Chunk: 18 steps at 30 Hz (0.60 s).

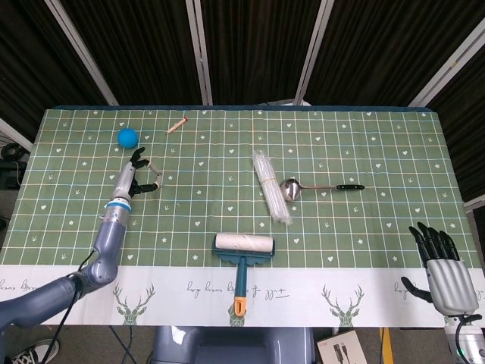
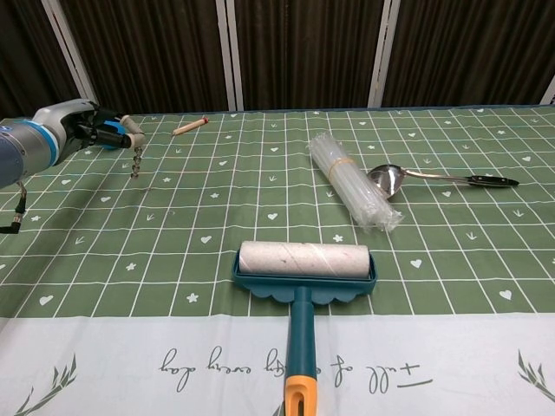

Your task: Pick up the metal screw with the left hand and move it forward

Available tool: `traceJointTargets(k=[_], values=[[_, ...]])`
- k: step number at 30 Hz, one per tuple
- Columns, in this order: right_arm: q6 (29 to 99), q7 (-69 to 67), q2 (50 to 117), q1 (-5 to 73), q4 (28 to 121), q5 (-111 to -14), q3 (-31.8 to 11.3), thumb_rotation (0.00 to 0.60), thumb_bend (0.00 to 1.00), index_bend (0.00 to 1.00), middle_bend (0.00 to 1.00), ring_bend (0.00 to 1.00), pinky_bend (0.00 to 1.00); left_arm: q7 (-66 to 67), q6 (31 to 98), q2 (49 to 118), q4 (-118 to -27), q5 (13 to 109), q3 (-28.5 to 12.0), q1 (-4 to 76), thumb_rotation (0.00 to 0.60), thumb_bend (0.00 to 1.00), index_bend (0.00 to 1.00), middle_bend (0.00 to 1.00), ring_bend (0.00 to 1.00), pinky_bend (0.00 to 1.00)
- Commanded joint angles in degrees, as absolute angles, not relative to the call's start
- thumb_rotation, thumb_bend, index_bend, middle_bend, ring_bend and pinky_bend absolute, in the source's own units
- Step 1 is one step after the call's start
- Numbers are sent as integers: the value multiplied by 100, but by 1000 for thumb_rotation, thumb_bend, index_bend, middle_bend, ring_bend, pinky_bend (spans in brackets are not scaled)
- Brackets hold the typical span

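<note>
The metal screw hangs upright from the fingertips of my left hand, its tip just above the green checked cloth near the table's far left. The head view shows the same left hand stretched out over the cloth a short way in front of the blue ball; there the screw is too small to make out. My right hand hovers off the table's near right corner with its fingers spread and nothing in them.
A small wooden stick lies at the far edge to the right of the ball. Mid-table lie a bundle of clear straws and a metal spoon. A teal lint roller sits near the front edge.
</note>
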<state>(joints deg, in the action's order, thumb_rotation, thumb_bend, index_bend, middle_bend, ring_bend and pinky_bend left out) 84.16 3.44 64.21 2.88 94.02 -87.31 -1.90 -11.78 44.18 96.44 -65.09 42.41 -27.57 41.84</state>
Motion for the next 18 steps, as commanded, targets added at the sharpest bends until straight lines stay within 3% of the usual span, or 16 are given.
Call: traceJointTargets(k=[1, 18], values=[[8400, 340, 6421, 295, 9400, -8721, -190, 600, 111, 0, 0, 0, 29, -1205, 4381, 9679, -6440, 4261, -2757, 4225, 600, 409, 605, 0, 0, 0], [8319, 356, 6386, 304, 9445, -8649, -164, 600, 110, 0, 0, 0, 29, -1440, 3932, 9943, -5534, 4355, -2767, 4513, 600, 408, 607, 0, 0, 0]])
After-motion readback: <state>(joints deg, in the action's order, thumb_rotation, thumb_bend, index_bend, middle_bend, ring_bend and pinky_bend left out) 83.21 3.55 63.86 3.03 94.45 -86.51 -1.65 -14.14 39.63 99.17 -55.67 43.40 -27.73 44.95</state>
